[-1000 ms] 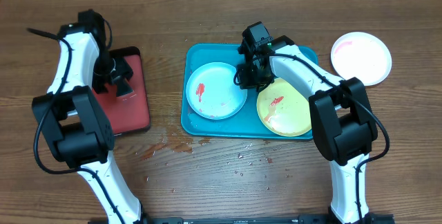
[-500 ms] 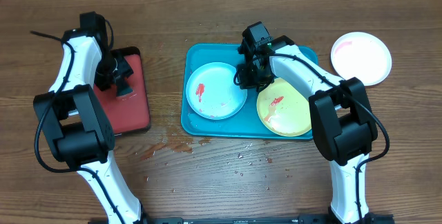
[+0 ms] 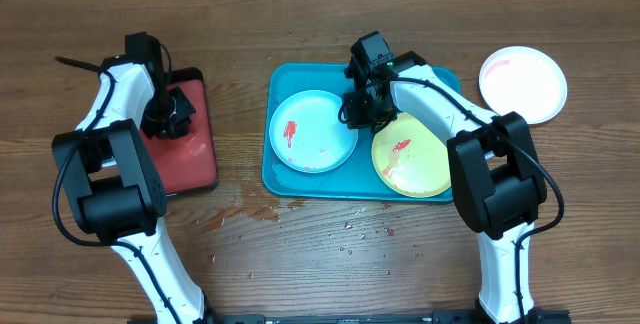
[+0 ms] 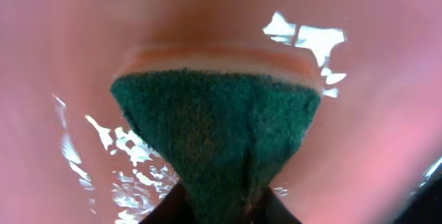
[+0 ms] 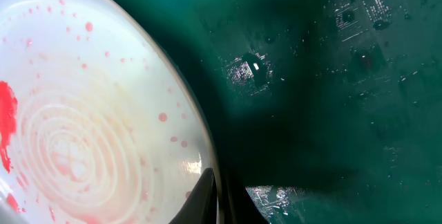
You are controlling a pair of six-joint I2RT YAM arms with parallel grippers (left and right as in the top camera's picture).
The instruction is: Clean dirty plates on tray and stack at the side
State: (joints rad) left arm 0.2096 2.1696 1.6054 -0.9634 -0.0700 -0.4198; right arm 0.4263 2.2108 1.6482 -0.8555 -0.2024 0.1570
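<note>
The turquoise tray [image 3: 285, 76] holds a light blue plate [image 3: 313, 132] and a yellow-green plate [image 3: 415, 164], both smeared red. A pinkish-white plate [image 3: 522, 84] lies on the table at the back right. My right gripper [image 3: 363, 114] stands between the two tray plates. It is shut [image 5: 219, 207] on the rim of a red-spotted plate [image 5: 90, 113] above the tray floor [image 5: 345, 113]; it is the light blue one. My left gripper [image 3: 165, 116] is over the red tray. It is shut [image 4: 221, 210] on a green-faced sponge [image 4: 214, 127].
The black-rimmed red tray [image 3: 195, 159] lies left of the turquoise one, and its wet surface [image 4: 387, 148] fills the left wrist view. Red spatter [image 3: 250, 214] and small crumbs [image 3: 370, 229] mark the wood in front of the turquoise tray.
My left jaws have closed onto the sponge over the red tray, and the left arm has shifted slightly. The right arm and the plates have not moved.
</note>
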